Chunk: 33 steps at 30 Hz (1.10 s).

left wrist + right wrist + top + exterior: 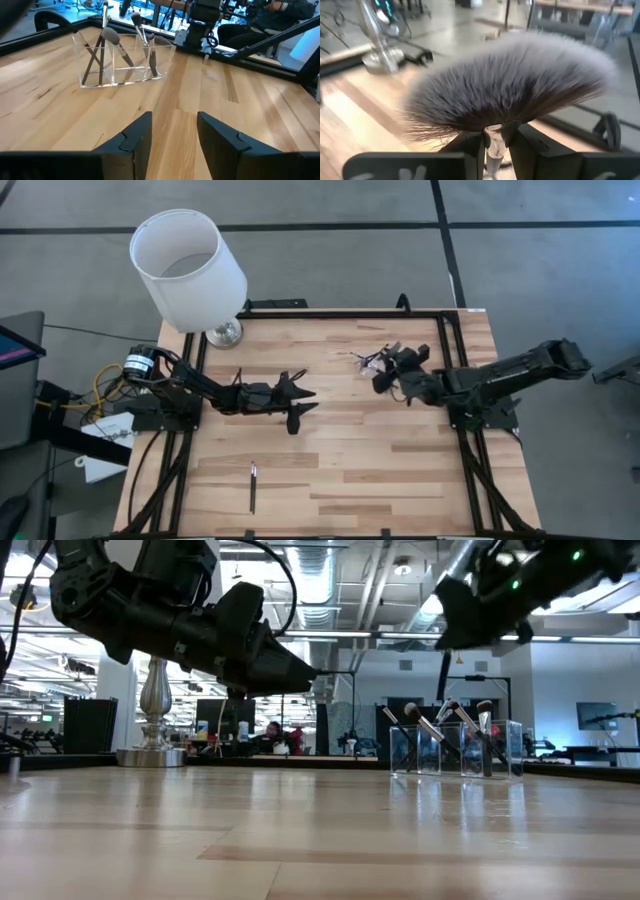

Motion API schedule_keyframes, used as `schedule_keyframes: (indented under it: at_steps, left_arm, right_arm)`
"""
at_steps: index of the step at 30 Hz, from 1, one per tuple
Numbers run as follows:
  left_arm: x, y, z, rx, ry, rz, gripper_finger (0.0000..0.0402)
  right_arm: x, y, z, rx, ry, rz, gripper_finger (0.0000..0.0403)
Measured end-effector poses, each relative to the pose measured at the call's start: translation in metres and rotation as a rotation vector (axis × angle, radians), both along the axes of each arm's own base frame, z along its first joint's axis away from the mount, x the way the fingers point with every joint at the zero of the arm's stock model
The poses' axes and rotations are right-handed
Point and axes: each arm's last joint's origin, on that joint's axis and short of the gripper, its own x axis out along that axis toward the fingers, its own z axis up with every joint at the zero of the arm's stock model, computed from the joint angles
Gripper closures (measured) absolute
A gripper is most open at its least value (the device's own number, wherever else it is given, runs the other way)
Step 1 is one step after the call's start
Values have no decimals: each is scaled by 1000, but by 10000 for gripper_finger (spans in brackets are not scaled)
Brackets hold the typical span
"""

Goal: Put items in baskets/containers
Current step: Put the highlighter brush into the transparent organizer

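Note:
A clear container [122, 62] stands on the wooden table, right of its middle [368, 360], with several slim brushes standing slanted in it [455, 748]. One black-handled brush [253, 485] lies flat near the table's near edge. My left gripper [172, 135] is open, held low over the middle left of the table [300, 405], and points toward the container. My right gripper [382, 375] hovers above the container, shut on a wide fluffy brush [510, 85] with dark hairs and pale tips. My right gripper pinches the fluffy brush between its two fingers at the silvery neck [495, 142], right under the fanned head. The fingers lie across the brush. Its thin handle [443, 675] hangs down below the gripper, clear of the table.
A lamp with a big white shade [188, 270] stands on its silver foot [150, 755] at the table's far left corner. A black frame [445, 330] borders the table. Bare wood lies between my left gripper and the container.

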Motion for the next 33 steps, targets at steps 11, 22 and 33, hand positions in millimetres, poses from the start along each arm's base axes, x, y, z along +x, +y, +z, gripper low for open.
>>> schedule_keyframes:
  at_steps: [11, 22, 33]
  left_arm:
    - [0, 0, 0, 4, 0, 1, 253]
    - [0, 0, 0, 4, 0, 2, 254]
    - [0, 0, 0, 2, 0, -10, 254]
  right_arm:
    - [23, -23, -55, 113, 172, -108, 347]
    - [30, -41, -71, 254, 191, -84, 314]
    - [21, -33, -39, 188, 112, -9, 256]
